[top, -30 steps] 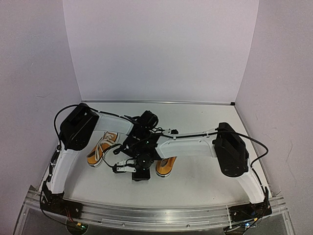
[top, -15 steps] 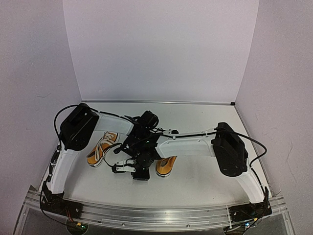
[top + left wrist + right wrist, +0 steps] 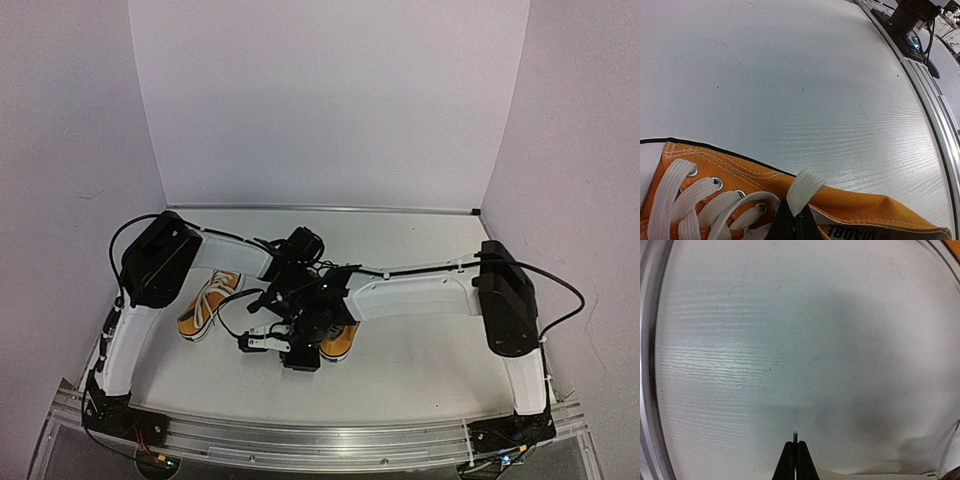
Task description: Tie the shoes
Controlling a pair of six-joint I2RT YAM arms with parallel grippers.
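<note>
**left gripper (image 3: 792, 227) has a lace (image 3: 805, 186)**

It's pinched tight on that white lace, with the orange sneaker (image 3: 855, 202) right below it, around the middle of the table (image 3: 790, 75). The right gripper (image 3: 795, 462) is clamped shut alongside. The other sneaker (image 3: 208, 305) sits toward the left edge.

Black lettering runs along the inner lining of the shoe (image 3: 840, 202), cropped at the bottom edge, possibly reading "UADBE".
</note>
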